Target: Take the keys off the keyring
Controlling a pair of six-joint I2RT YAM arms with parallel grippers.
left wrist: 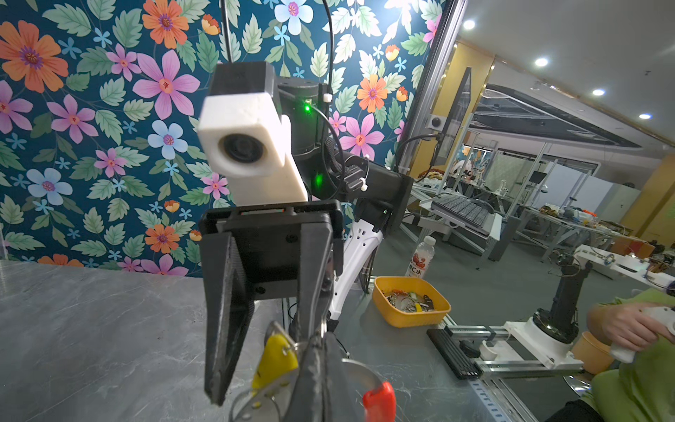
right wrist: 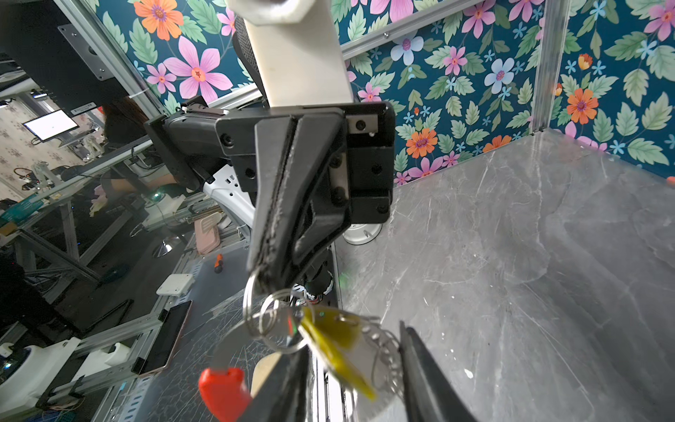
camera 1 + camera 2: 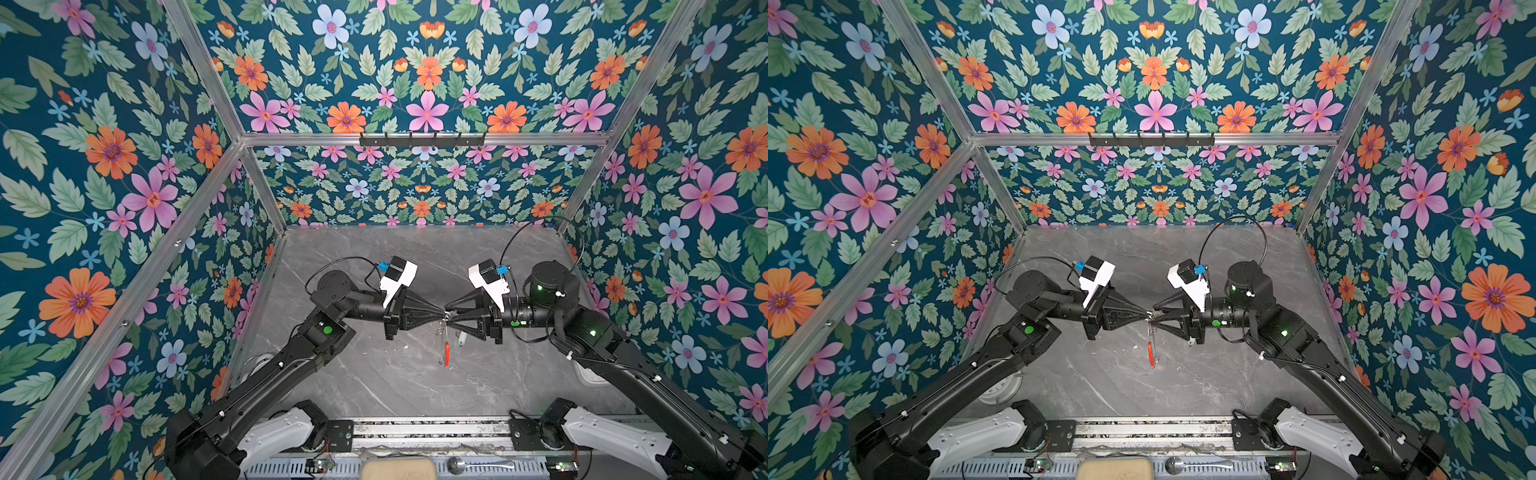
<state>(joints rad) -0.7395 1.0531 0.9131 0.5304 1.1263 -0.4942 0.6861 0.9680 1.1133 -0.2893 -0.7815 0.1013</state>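
Pinch is the nearest fact: my left gripper (image 2: 260, 272) is closed tight, its two fingers flush along their whole length. A split ring (image 2: 262, 318) loops out from between the tips, so as far as I can tell that ring is what I hold. I judge the reason is anchoring: with one ring fixed in the air, everything threaded to it hangs free and cannot slide away when tugged. Just beyond the tips dangles the yellow-tagged key (image 2: 330, 341), tilted and linked to that ring. My right gripper (image 2: 352, 339) faces the left one head-on, nearly tip to tip. Its jaws stand apart with the yellow tag between them, and I see neither finger pressing on the tag. So I count them as open, straddling and not gripping. Coming in from the opposite side, I think, lets this hand pull the key away from the anchor and wind it off the coil. The keyring (image 3: 446, 353) hangs edge-on below the meeting point, red section lowest, above the table (image 3: 365, 386) and, by my reading, clear of it. The key is thus not yet off. Farther down, near the right gripper in a top view, a pale oblong bit (image 3: 461, 340) seems to lie on the marble, too small for me to say whether it is a tagged key. Beyond all this stand the floral walls (image 3: 415, 187).
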